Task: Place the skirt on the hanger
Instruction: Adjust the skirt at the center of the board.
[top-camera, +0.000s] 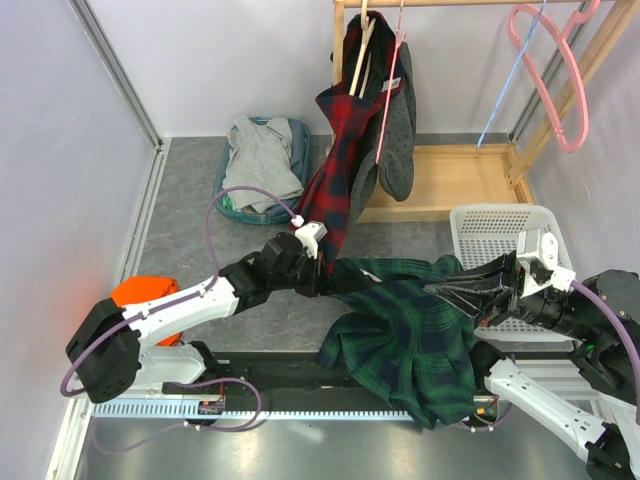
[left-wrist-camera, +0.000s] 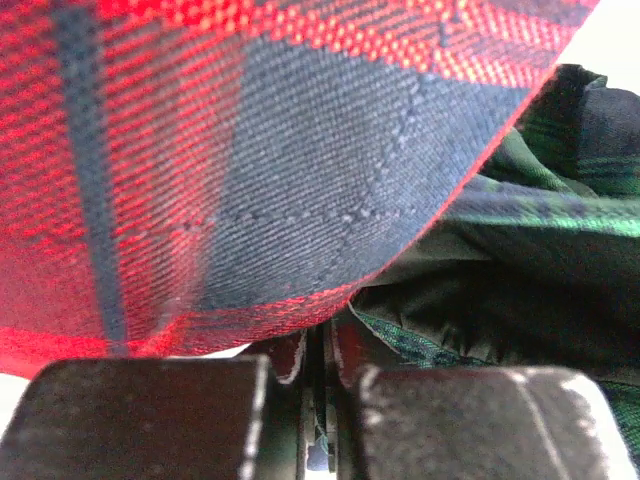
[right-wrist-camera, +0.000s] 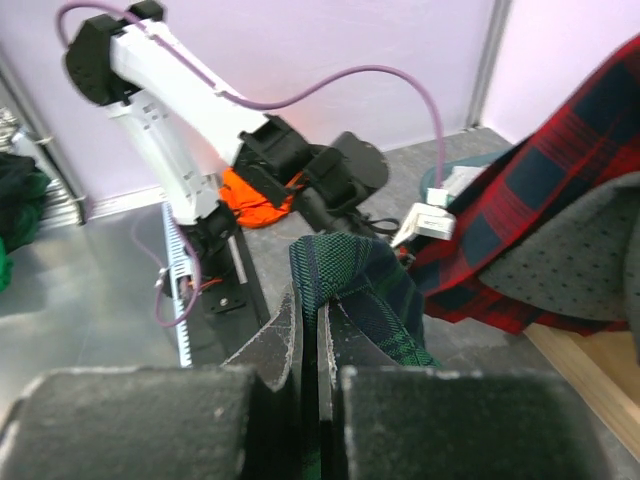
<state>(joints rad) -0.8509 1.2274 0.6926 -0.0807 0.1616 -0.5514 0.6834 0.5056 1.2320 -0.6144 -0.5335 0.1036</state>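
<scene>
The green plaid skirt (top-camera: 410, 330) hangs stretched between both arms above the table's near edge. At its left end my left gripper (top-camera: 318, 274) is shut, and the left wrist view shows a sliver of green cloth between the closed fingers (left-wrist-camera: 322, 340). The rest of the skirt (left-wrist-camera: 530, 250) lies to their right. My right gripper (top-camera: 432, 288) is shut on the skirt's other end, with a green fold (right-wrist-camera: 350, 275) rising from the closed jaws (right-wrist-camera: 320, 310). An empty pink hanger (top-camera: 560, 95) hangs at the rack's right end.
A red plaid garment (top-camera: 335, 160) on a wooden hanger hangs against my left gripper and covers the upper left of the left wrist view (left-wrist-camera: 200, 150). A grey garment (top-camera: 398, 140) hangs beside it. Around stand a white basket (top-camera: 470, 220), a basin of grey clothes (top-camera: 262, 160), and an orange cloth (top-camera: 145, 293).
</scene>
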